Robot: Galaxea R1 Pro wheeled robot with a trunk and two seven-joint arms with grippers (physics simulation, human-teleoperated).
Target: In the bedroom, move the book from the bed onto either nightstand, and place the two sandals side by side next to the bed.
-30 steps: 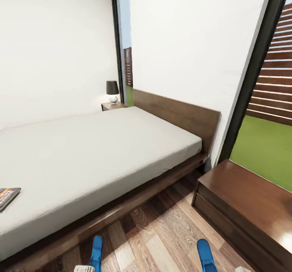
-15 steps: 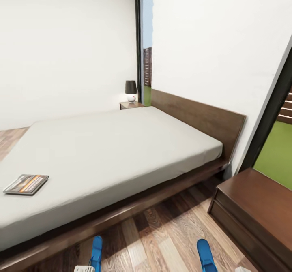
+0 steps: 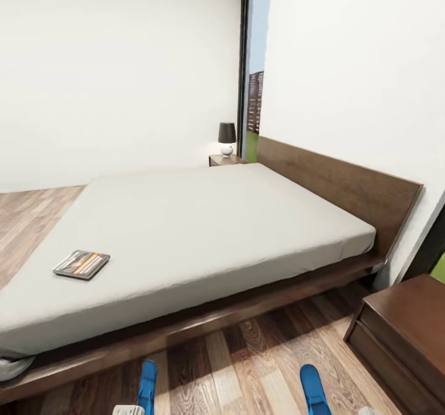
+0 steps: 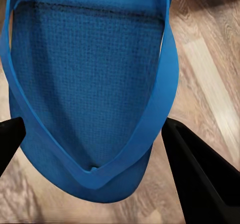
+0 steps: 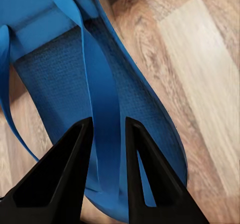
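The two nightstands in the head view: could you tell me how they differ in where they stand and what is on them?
The far nightstand stands beyond the bed, by the window, and carries a small lamp with a dark shade. The near nightstand stands on the bed's near side, at the picture's lower right edge, partly cut off, and the part of its top in view is bare. Both are dark-brown wood and flank the headboard.

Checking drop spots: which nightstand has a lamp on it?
The far nightstand beyond the bed, beside the window, carries a dark-shaded lamp. The near nightstand shows a bare top.
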